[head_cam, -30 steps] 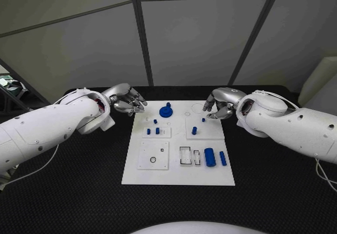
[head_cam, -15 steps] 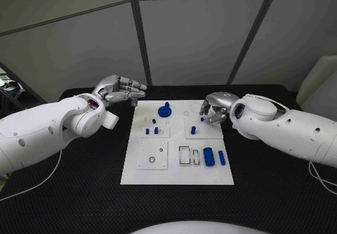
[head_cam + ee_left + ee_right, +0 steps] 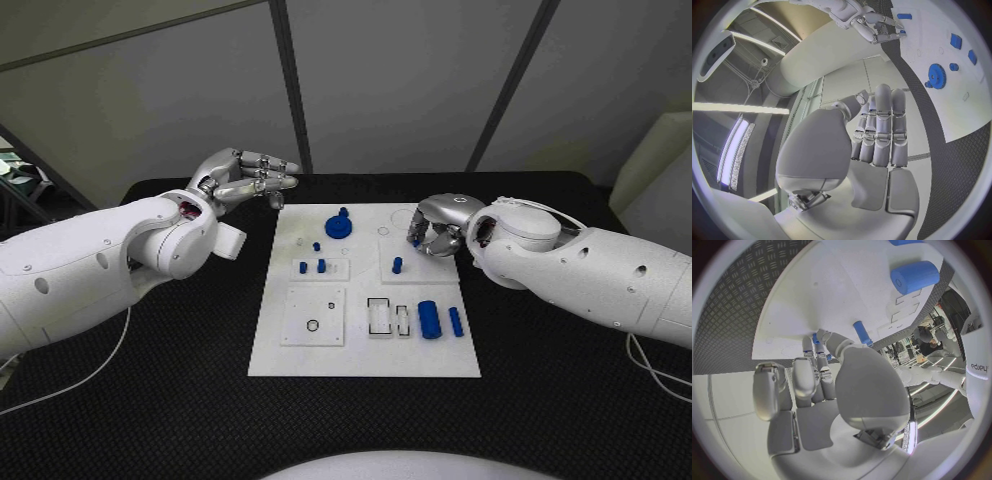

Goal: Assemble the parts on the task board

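Your right hand (image 3: 437,232) pinches a small blue peg (image 3: 816,338) at the task board (image 3: 361,355)'s far right section, mid-worktop. Keep the peg upright and lower it squarely. Your left hand (image 3: 242,180), fingers nearly straight and holding nothing, hovers off the board's far-left corner.

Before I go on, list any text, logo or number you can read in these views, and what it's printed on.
"sharpa": dark lettering running sideways on a white arm casing at the rim of the right wrist view; small, so the reading is tentative.
Task board: outlines and recesses only, no readable lettering in the head view.
Right hand: a small white oval mark on its back.
Left hand and blue parts: no markings I can make out.
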